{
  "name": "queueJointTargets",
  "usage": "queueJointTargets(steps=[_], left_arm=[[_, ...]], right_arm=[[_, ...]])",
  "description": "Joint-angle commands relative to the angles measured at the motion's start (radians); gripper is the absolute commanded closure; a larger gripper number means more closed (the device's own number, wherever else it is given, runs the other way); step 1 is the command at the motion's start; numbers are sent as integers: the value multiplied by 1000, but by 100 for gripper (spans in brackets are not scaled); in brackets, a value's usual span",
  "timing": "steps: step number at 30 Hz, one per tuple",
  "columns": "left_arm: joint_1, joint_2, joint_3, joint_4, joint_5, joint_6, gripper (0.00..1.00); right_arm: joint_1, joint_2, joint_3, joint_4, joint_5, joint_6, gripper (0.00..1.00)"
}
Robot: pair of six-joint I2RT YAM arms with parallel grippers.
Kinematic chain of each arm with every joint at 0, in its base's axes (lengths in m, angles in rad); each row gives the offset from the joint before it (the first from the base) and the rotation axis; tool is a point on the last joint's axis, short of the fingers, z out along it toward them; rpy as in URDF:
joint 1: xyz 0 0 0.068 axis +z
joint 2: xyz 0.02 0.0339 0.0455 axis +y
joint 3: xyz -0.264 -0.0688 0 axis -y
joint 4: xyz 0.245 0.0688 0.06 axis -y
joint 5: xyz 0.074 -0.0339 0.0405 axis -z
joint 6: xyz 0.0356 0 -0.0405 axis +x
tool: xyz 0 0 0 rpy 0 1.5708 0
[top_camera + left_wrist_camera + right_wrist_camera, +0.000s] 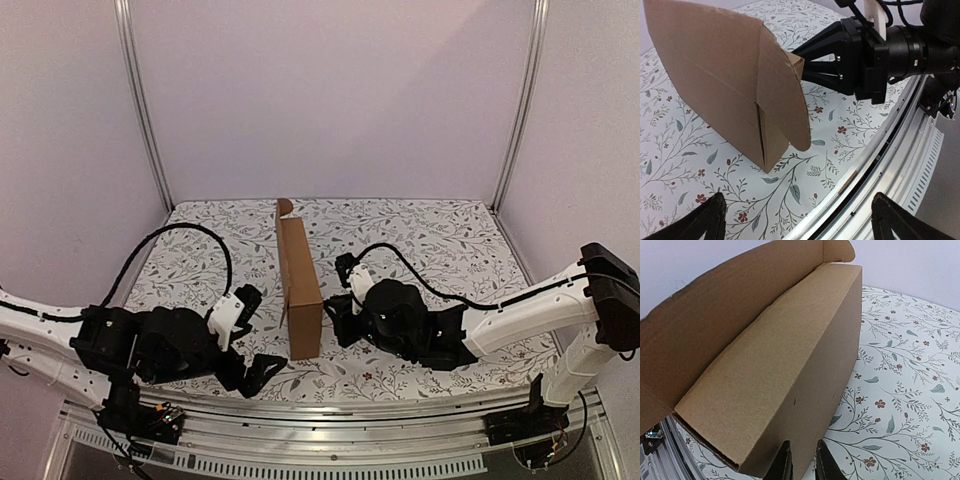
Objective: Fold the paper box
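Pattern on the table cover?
Table cover: white, grey leafy vines, small red flowers; best in right wrist view.

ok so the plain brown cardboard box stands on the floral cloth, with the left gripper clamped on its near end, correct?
Not clamped: the left gripper is wide open and clear of the plain brown cardboard box, as the left wrist view shows. The box does stand on the floral cloth.
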Motion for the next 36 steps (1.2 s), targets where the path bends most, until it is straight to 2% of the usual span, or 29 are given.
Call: queueJointTargets(steps=[1, 8, 13, 23, 36], left_arm=[[-50, 63, -70, 195, -268, 5, 1], [-55, 207, -114, 411, -336, 32, 0], [-56, 298, -120, 486, -353, 38, 0], [-68, 328, -142, 581, -419, 40, 1], [-61, 420, -188, 833, -435, 122, 0]], right_arm=[[4, -12, 13, -8, 38, -33, 85], [1, -15, 9, -7, 46, -71, 84], [-1, -10, 1, -6, 39, -80, 84], [-6, 9, 18, -8, 7, -65, 84], [-20, -46, -20, -7, 51, -71, 84]])
